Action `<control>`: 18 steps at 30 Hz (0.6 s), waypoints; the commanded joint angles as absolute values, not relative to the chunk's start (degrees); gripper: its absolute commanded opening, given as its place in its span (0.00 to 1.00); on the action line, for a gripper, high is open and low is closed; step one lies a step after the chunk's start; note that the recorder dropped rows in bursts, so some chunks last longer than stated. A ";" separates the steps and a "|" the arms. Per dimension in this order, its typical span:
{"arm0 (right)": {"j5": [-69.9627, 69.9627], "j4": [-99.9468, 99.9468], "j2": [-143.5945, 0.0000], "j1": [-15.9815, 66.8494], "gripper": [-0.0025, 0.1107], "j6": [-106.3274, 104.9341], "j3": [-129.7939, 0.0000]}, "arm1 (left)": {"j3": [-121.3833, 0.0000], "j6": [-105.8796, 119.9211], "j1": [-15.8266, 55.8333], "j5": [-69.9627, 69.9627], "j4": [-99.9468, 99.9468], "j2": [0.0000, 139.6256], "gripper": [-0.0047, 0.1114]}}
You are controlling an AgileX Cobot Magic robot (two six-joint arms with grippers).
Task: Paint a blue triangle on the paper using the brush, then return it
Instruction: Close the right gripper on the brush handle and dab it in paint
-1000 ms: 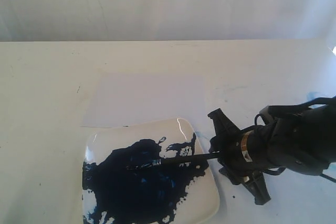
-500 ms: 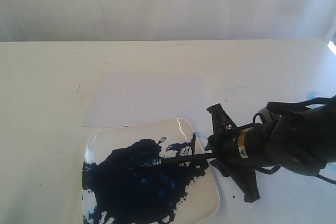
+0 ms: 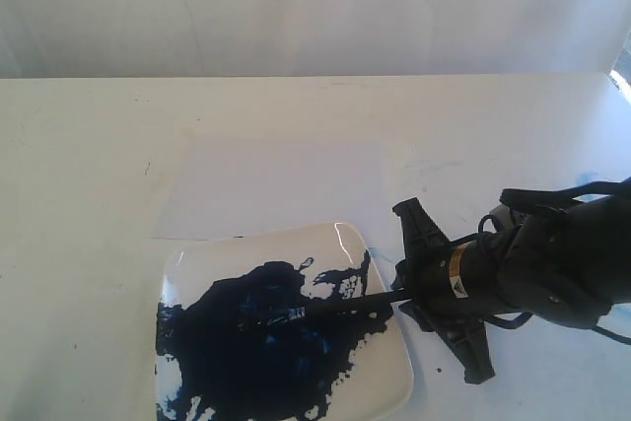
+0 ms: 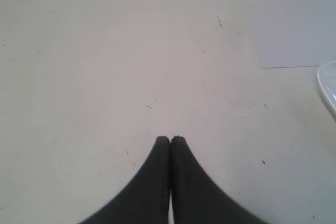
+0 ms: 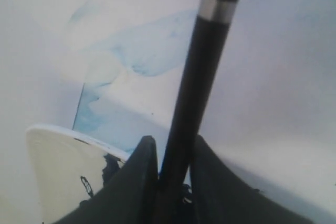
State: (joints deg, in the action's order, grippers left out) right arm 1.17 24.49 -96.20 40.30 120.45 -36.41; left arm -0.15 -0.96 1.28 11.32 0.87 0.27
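A long, thin black-handled paintbrush lies nearly level over a glossy white square plate toward the near edge of the tabletop. Its bristle end is sunk in a wide puddle of dark-blue paint that covers most of the plate. The right gripper, a black claw reaching in from the table's right edge, is clamped on the handle just off the plate's right rim. In the right wrist view its two fingers press against either side of the black shaft, and a silver band rings the brush farther out. A thin rectangular sheet of pale lavender-white paper lies flat in the middle of the table, between the plate and the far edge. Its surface is an even pale tone. Its near edge meets the plate's far rim, though whether it touches or slips under cannot be told. Pale light-blue smears mark the white tabletop beside the plate, close to the right gripper. The left gripper hangs over the table with its two black fingers pressed together and nothing between them, well apart from the paper's corner and the plate's rim.
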 commanded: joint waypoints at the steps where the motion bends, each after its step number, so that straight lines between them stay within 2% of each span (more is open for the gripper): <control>1: 2.57 25.04 -96.26 39.92 0.20 120.56 -36.49 | 0.00 -1.26 1.46 11.17 0.52 0.00 0.04; 9: 2.60 25.18 -96.26 39.92 0.20 120.56 -36.49 | 0.00 -1.26 1.46 11.17 0.52 0.00 0.04; 14: 0.00 25.46 -96.26 39.92 0.34 119.84 -36.49 | 0.00 -1.26 1.46 11.17 0.52 0.00 0.04; 18: 2.64 25.46 -96.11 39.92 0.35 119.84 -36.49 | 0.00 -1.26 1.46 11.17 0.52 0.00 0.04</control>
